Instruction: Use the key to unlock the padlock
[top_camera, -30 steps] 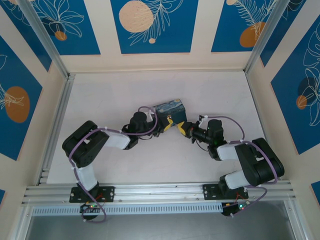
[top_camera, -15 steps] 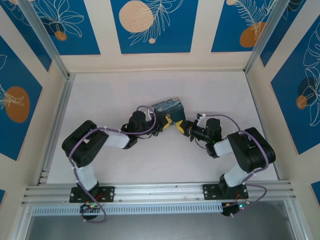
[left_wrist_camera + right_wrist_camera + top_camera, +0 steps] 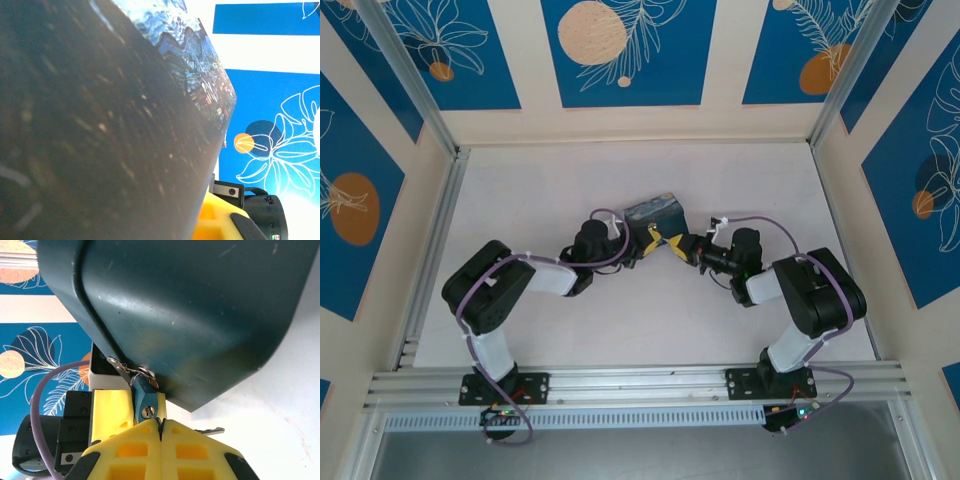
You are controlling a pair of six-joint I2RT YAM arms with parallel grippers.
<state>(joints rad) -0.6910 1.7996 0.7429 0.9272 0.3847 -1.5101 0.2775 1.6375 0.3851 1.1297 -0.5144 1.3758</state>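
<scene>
Where the right gripper [image 3: 161, 427] presses its two yellow jaws flat together, one thin key [image 3: 155, 416] is pinched at the seam, its tip at the underside of the single small blue padlock [image 3: 142, 396]. That padlock hangs from one metal hasp [image 3: 119, 367] on the lower edge of the one dark, swirl-painted box [image 3: 190, 315]. One more grey metal sliver [image 3: 210, 430] shows beside the right jaw. The left gripper [image 3: 642, 243] sits against the box mid-bench [image 3: 550, 190]; its jaws are almost closed.

White tabletop [image 3: 540, 190]; cream walls bearing blue floral panels [image 3: 620, 50]; aluminium rail [image 3: 640, 380] along near edge.
</scene>
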